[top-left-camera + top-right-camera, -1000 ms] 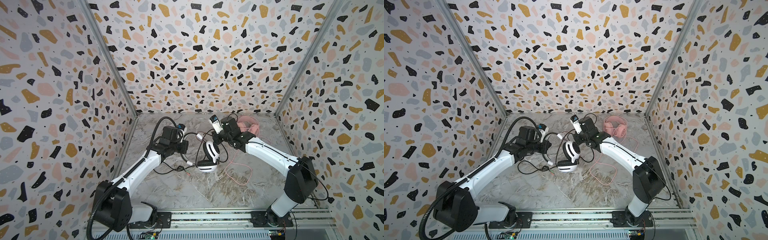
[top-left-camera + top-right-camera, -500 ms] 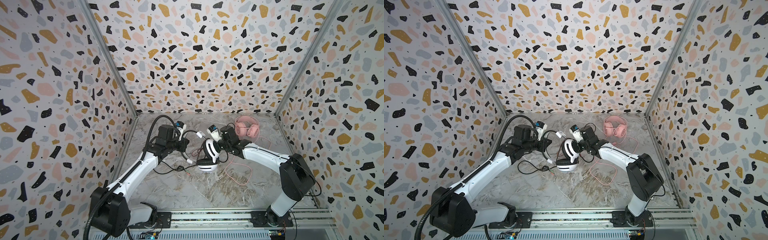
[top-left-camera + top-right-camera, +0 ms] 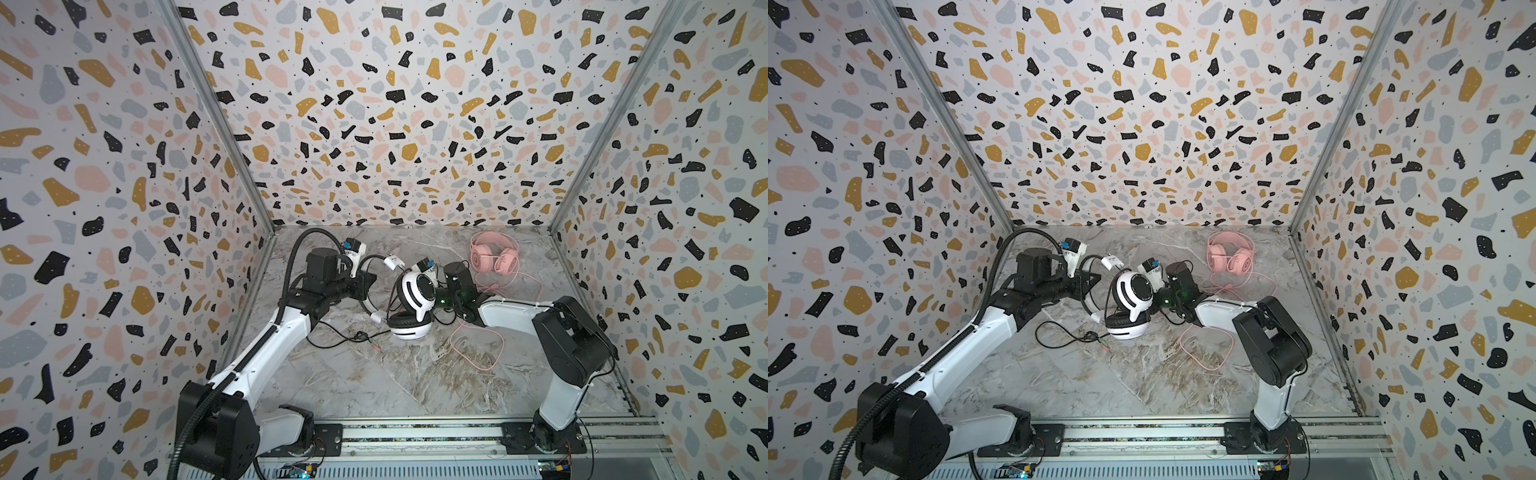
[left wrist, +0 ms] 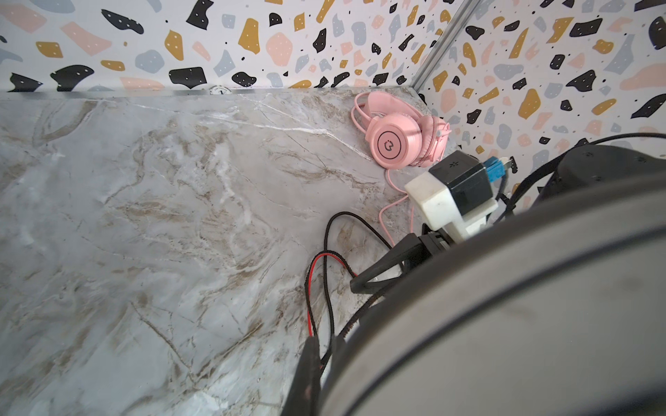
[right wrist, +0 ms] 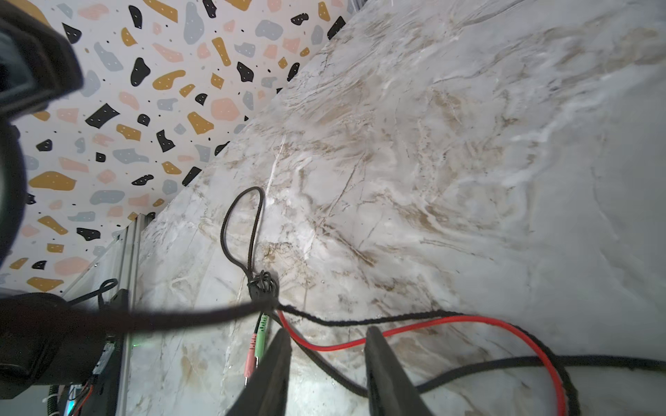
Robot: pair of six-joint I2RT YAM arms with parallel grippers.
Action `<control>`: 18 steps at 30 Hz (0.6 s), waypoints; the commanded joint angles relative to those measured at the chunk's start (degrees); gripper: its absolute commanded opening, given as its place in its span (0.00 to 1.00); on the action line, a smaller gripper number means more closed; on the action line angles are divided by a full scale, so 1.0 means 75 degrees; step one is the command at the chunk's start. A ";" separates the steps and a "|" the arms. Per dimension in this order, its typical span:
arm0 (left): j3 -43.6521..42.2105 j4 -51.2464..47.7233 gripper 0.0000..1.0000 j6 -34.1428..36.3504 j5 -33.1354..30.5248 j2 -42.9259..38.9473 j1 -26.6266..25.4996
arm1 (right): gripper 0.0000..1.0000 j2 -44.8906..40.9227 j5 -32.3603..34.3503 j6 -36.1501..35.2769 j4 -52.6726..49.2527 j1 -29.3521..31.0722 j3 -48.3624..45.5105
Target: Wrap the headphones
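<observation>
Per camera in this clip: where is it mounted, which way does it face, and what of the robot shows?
Both top views: high at the front, angled down toward the back wall; show left arm, right arm, white headphones, pink headphones.
Left wrist: on the left arm, facing the back right corner and pink headphones; shows the shut left end effector.
Right wrist: on the right arm, looking down at the table and black cable; shows the open right end effector.
Shared: both wrist views show the black cable.
</observation>
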 commanded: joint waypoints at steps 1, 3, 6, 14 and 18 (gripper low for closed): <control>0.0020 0.0773 0.00 -0.0429 0.0575 -0.0160 0.0147 | 0.41 0.0172 -0.0510 0.0228 0.0795 0.0118 0.0273; -0.0008 0.0771 0.00 -0.0492 0.0483 -0.0174 0.0224 | 0.44 0.0292 -0.0404 0.0114 0.0865 0.0237 0.0179; 0.0059 0.0497 0.00 -0.0477 0.0116 -0.0095 0.0424 | 0.47 0.0021 -0.0252 0.0303 0.1715 0.0249 -0.0639; -0.0053 0.0968 0.00 -0.0744 0.0816 -0.0250 0.0719 | 0.75 0.0194 -0.0259 -0.0191 0.1986 0.0302 -0.1018; -0.0216 0.1326 0.00 -0.0803 0.0892 -0.0568 0.0813 | 1.00 0.0499 -0.0007 -0.0594 0.1664 0.0226 -0.0577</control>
